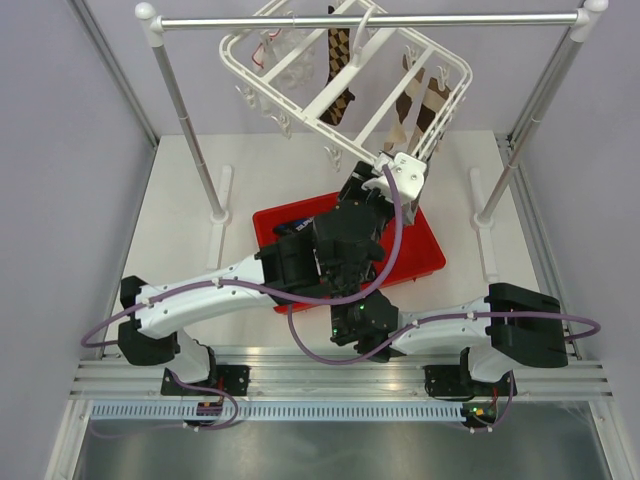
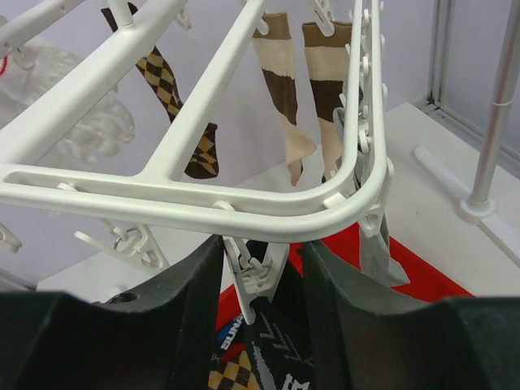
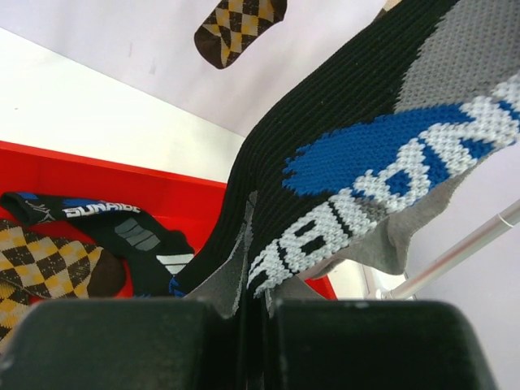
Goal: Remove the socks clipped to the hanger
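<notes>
Right gripper [image 3: 253, 305] is clamped on a black sock [image 3: 325, 114] with blue and white lettering and grey patches. The fabric is pinched between the two pads, which sit nearly together, and the sock runs up and away to the upper right. Whether its top end is clipped can't be told from the right wrist view.

Left gripper [image 2: 256, 268] is open, just under the near rounded corner of the hanger [image 2: 162, 201]. One dangling clip [image 2: 244, 272] hangs in the gap between its fingers; contact with either finger is unclear. Grey fabric [image 2: 375, 252] hangs from another clip at that same corner, to the right of the gripper.

The hanger hangs tilted from the rail stand [image 1: 450, 18] above the far side of the table [image 1: 180, 260]. Clipped on it:
- an argyle sock [image 2: 203, 154] in brown and mustard, toward the left
- two striped socks [image 2: 280, 89], brown and cream, side by side near the right edge
- a translucent glove-like cloth [image 2: 73, 122] at the far left

A red bin [image 1: 430, 250] sits on the table below the hanger, largely covered by both arms in the top view. Lying in it are a second argyle sock [image 3: 32, 268] and a second black sock [image 3: 138, 240] with white lettering, touching each other.
</notes>
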Controlling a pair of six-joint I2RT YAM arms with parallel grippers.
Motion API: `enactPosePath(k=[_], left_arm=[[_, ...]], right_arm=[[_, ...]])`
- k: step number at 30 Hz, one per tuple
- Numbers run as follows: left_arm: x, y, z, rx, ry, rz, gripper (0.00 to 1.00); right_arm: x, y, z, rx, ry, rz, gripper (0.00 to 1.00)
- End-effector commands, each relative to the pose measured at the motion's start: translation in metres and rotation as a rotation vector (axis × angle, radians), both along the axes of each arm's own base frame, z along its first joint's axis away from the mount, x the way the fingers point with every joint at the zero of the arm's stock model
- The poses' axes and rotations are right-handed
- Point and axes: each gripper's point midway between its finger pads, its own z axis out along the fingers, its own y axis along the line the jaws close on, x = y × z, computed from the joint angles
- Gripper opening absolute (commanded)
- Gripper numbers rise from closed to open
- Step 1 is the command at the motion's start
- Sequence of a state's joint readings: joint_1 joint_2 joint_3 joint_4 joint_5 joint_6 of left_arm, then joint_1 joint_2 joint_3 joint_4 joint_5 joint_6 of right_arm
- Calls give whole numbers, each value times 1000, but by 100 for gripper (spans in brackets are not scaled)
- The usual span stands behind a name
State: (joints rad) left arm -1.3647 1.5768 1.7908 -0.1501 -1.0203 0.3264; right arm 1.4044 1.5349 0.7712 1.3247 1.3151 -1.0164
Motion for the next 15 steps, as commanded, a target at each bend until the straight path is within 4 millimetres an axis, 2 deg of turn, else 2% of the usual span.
enactPosePath(k=[1, 3, 7, 9, 10, 15], left_arm=[[3, 11, 26, -32, -42, 48, 47], [3, 11, 25, -18, -49, 54, 42], [4, 10, 26, -14, -57, 60, 19], [4, 10, 28, -19, -60, 58, 12], [4, 11, 29, -22, -61, 58, 5], [3, 13, 33, -36, -68, 53, 2]], right_arm=[[-4, -8, 36, 311, -50, 14, 1], [-4, -8, 36, 310, -49, 14, 1], [-5, -8, 36, 307, -48, 16, 1], [-5, -9, 36, 310, -48, 17, 1], [-5, -8, 36, 310, -48, 18, 1], [-3, -10, 38, 331, -49, 24, 1]])
